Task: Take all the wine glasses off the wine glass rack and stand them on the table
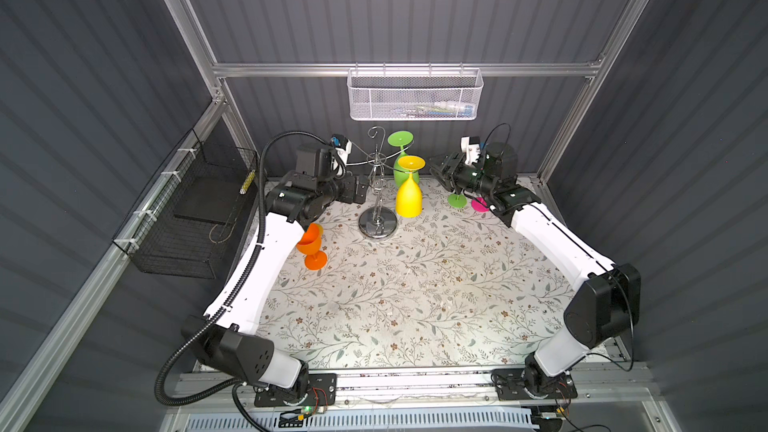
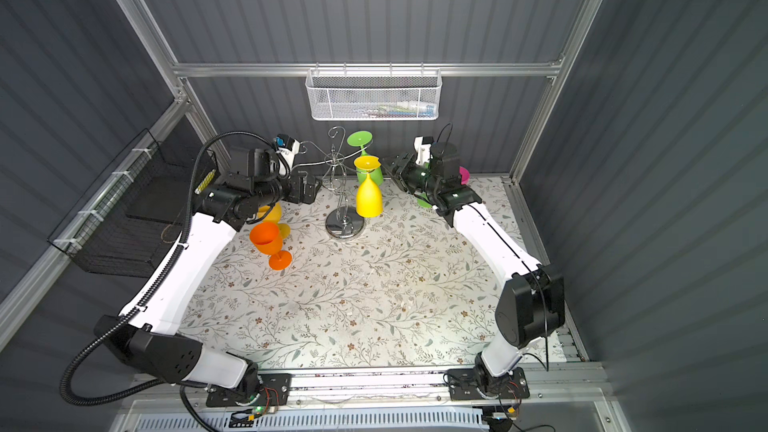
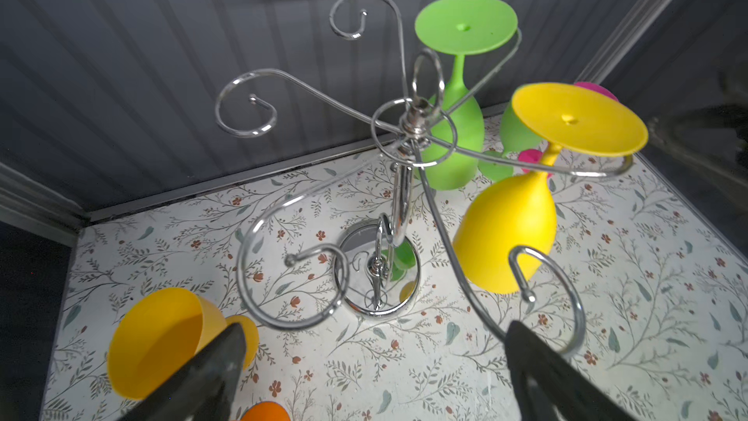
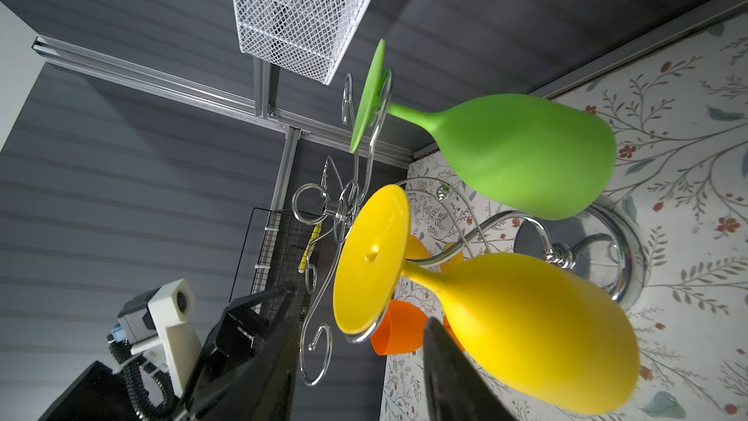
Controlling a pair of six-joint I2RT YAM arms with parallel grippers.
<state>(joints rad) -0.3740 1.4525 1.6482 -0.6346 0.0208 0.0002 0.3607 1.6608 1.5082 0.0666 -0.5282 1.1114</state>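
- Nearest us, the floral counter (image 1: 415,305) spreads between the two arms, which reach over it from their bases toward the back
- On the left, an orange glass (image 1: 309,243) stands upright on the counter just beside the left arm; a darker yellow glass (image 2: 272,214) sits behind it, mostly hidden by that arm in a top view
- Beyond, the wine glass rack (image 1: 377,224) stands upright on its round shiny base at the middle rear of the counter; two of its curled arms carry glasses
- The yellow wine glass (image 1: 409,197) hangs upside down by its foot from the rack arm on the right, bowl downward
- The left tool (image 3: 376,328) sits just left of the rack's stem; its fingers are spread wide and grip nothing; in the left wrist view one curled arm passes close beside a finger
- The right tool (image 1: 435,168) is just right of the yellow wine glass's foot, fingers apart; in the right wrist view the foot's rim shows in front of the gap; we cannot tell whether a finger touches the glass
- Behind, the green wine glass (image 1: 400,139) hangs upside down from a rear arm of the rack
- Under the right arm, a second green glass (image 1: 457,200) and a pink glass (image 1: 480,204) stand at the back right of the counter
- Farthest, a white mesh basket (image 1: 415,97) hangs on the rear rail; a black wire basket (image 1: 187,209) hangs on the left wall
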